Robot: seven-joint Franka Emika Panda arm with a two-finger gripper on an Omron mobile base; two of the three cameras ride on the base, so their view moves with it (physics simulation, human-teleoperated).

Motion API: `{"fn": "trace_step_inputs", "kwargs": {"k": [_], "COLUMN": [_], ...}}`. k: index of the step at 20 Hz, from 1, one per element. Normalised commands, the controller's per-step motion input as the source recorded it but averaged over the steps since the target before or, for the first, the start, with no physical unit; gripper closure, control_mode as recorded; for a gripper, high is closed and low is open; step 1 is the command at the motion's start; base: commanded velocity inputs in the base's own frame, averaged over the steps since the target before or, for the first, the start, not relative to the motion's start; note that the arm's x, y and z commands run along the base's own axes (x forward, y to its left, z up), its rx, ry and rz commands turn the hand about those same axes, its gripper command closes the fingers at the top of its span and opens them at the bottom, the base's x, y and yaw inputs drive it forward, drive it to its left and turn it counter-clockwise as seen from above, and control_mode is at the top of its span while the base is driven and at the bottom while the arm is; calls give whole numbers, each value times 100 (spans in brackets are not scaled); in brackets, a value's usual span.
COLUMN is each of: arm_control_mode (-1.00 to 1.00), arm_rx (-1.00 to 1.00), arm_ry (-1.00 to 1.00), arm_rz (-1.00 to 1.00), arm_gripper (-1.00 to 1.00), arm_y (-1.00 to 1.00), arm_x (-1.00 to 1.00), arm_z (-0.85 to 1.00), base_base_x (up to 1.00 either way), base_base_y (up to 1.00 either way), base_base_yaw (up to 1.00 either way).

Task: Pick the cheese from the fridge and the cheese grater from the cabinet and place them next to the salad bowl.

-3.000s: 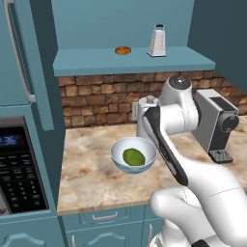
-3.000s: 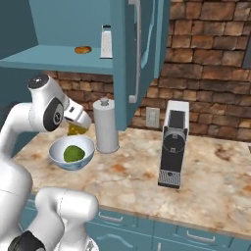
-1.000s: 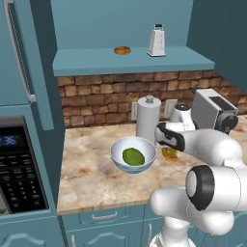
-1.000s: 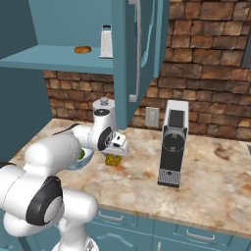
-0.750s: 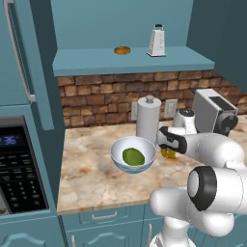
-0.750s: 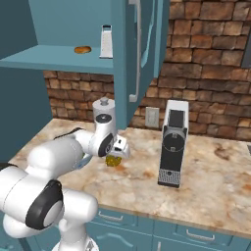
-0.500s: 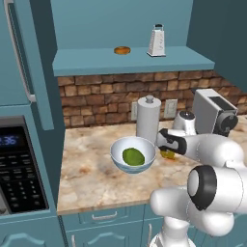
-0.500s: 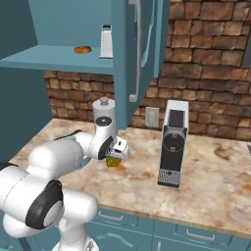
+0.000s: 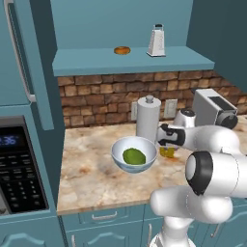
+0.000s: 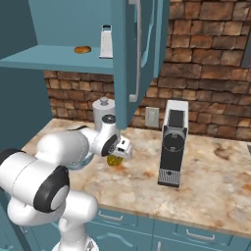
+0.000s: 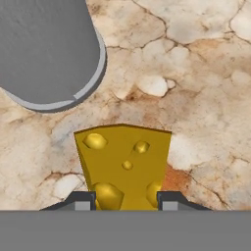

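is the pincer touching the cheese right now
Touching. In the hand view both dark fingertips press against the sides of the cheese, the pincer shut on it above the counter.

The arm (image 9: 207,140) is glossy white, built of fat rounded segments like stacked capsules, with dark charcoal discs capping the joints; one large black round cap (image 9: 199,173) faces the left base camera. A white pedestal narrows below it. The pincer (image 10: 123,148) is a small white block edged in black, and its two finger tips (image 11: 169,200) are dark grey and squared.
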Motion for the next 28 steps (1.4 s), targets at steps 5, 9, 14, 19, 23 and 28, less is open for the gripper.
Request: {"fn": "trace_step_inputs", "kwargs": {"k": [5,9,14,19,23,28], "arm_control_mode": [-100,-100,-100,-100,-100,-100], "arm_rx": [9,1,0,0,0,0], "arm_ry": [0,-2,-5,-4,-1,0], "arm_rz": [0,0,0,0,0,0], "arm_gripper": [100,100,100,-100,-100,-100], "arm_y": [0,13,10,2,0,0], "arm_x": [-5,-1,0,-7,-5,0], "arm_z": [-22,-12,-3,-3,0,9], "base_base_x": [0,0,0,0,0,0], "base_base_y": [0,0,0,0,0,0], "base_base_yaw": [0,0,0,0,0,0]}}
